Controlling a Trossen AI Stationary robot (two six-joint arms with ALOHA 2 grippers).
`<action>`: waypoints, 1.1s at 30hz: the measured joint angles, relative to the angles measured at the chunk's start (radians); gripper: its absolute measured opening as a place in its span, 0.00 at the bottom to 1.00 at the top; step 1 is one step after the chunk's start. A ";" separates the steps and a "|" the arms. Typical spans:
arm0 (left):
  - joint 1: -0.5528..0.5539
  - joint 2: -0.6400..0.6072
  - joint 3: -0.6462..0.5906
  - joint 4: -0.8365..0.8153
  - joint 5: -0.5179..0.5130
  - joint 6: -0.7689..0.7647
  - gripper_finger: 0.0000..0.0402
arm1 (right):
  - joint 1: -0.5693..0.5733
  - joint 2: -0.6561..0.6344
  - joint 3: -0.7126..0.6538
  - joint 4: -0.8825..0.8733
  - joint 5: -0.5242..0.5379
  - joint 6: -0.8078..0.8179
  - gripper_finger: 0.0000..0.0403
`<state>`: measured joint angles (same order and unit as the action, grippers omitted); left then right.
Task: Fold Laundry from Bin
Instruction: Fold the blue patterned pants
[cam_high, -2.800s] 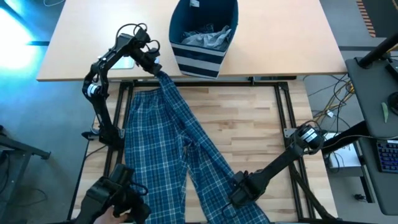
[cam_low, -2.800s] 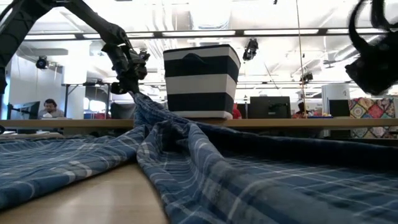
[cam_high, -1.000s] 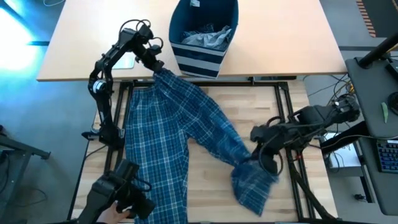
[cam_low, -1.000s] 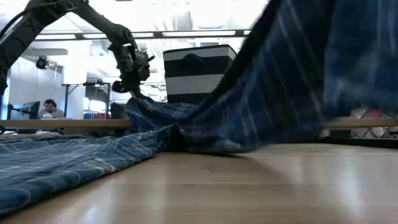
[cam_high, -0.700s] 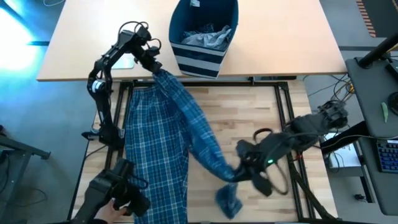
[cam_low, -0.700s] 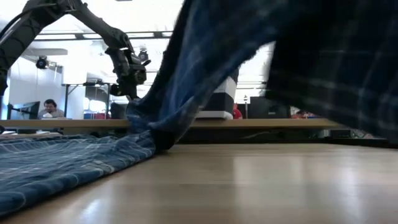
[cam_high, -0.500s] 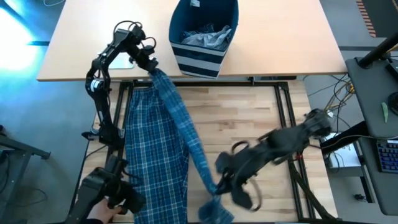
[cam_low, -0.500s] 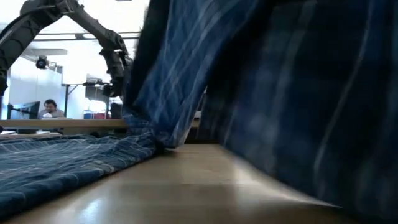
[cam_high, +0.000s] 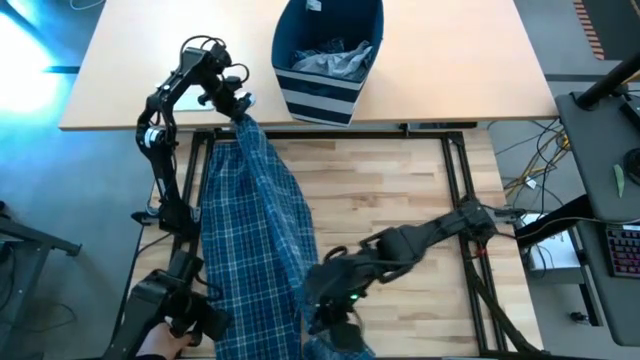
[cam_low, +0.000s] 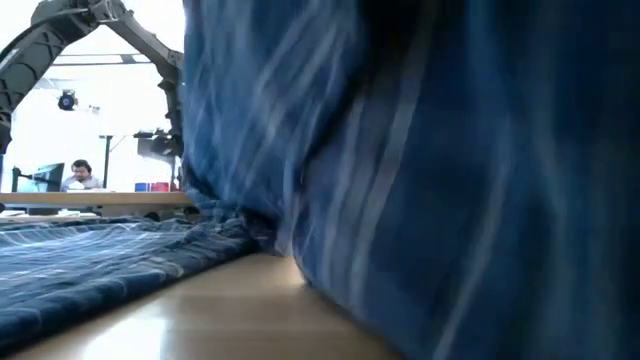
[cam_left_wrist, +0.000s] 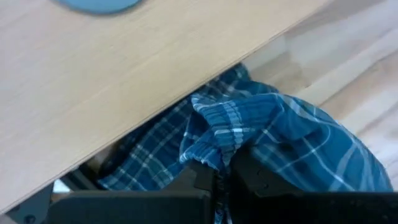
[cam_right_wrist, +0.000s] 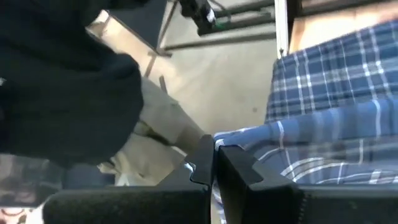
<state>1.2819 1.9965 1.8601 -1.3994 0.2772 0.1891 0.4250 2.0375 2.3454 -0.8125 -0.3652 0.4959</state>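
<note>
The blue-and-white plaid trousers (cam_high: 245, 235) lie along the left of the wooden table, one leg flat on it. The other leg stretches above it between my two grippers. My left gripper (cam_high: 236, 106) is shut on the waist end at the far left. My right gripper (cam_high: 320, 316) is shut on the leg's end near the front edge. In the low view the raised cloth (cam_low: 430, 180) fills most of the picture. The navy striped bin (cam_high: 328, 60) stands on the far table with grey laundry (cam_high: 330, 60) inside. My left gripper pinches the bunched waistband (cam_left_wrist: 214, 146) between its two fingers, which come from above and point steeply down. The waist end is lifted off the table and the cloth runs down from it toward the near side. My right gripper pinches the hem end of the leg (cam_right_wrist: 245, 138) between its two fingers, slanting down from the table's right side. The end is lifted clear, and a short piece (cam_high: 342, 342) hangs below the fingers. Whether it is one layer or several does not show.
A person in a dark sleeve (cam_high: 170, 315) stands at the near left corner, also seen close by in the right wrist view (cam_right_wrist: 62, 81). The light far table (cam_high: 150, 70) borders the wooden one. Bare wood (cam_high: 400, 180) lies right of the trousers.
My right gripper has swept from the table's right side toward its near left, carrying the leg's end. The leg has swung over and now lies above the other leg. My left gripper has shifted slightly left and rolled, keeping hold of the waist.
</note>
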 joint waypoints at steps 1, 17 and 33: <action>0.000 0.000 -0.009 0.000 -0.009 -0.003 0.00 | -0.011 0.020 0.000 0.012 -0.014 -0.011 0.02; -0.005 0.000 -0.049 -0.045 -0.168 -0.053 0.00 | -0.103 0.220 0.010 0.320 -0.174 -0.051 0.02; -0.046 -0.128 -0.175 -0.148 -0.392 -0.236 0.00 | -0.133 0.213 0.010 0.242 -0.122 -0.222 0.02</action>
<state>1.2359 1.8682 1.6847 -1.5473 -0.1151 -0.0474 0.2918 2.2501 2.3558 -0.5709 -0.4870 0.2738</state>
